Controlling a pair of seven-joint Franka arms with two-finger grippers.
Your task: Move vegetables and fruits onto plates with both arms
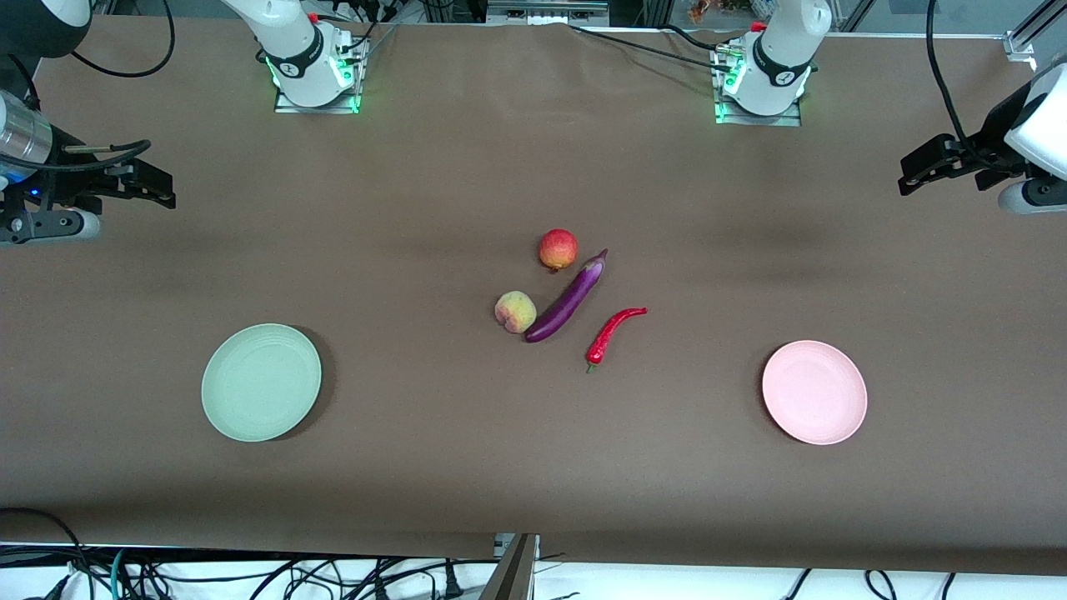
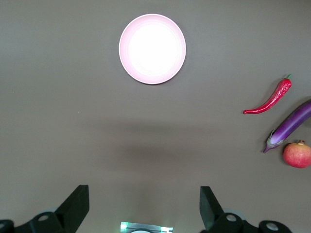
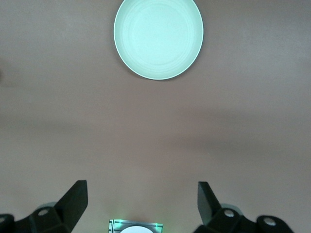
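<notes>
At the middle of a brown table (image 1: pixel 467 467) lay a purple eggplant (image 1: pixel 568 300), with a red-and-yellow pomegranate (image 1: pixel 558 249) and a pale peach (image 1: pixel 515 312) just beside it and a red chili pepper (image 1: pixel 611 332) nearby toward the left arm's end. A mint green plate (image 1: pixel 261 382) sat toward the right arm's end and a pink plate (image 1: pixel 814 392) toward the left arm's end (both bare). The left gripper (image 2: pixel 144 206) and right gripper (image 3: pixel 142 204) hung above the table at their own ends, fingers spread wide, gripping nothing.

A brown sheet (image 1: pixel 467 467) covers the bench — smooth and flat, reaching nearly to the edge nearest the front camera. Below that edge lies a white strip (image 1: pixel 250 575) strewn with black cables (image 1: pixel 375 579) — a grey metal bar (image 1: pixel 513 571) crosses it at the middle.
</notes>
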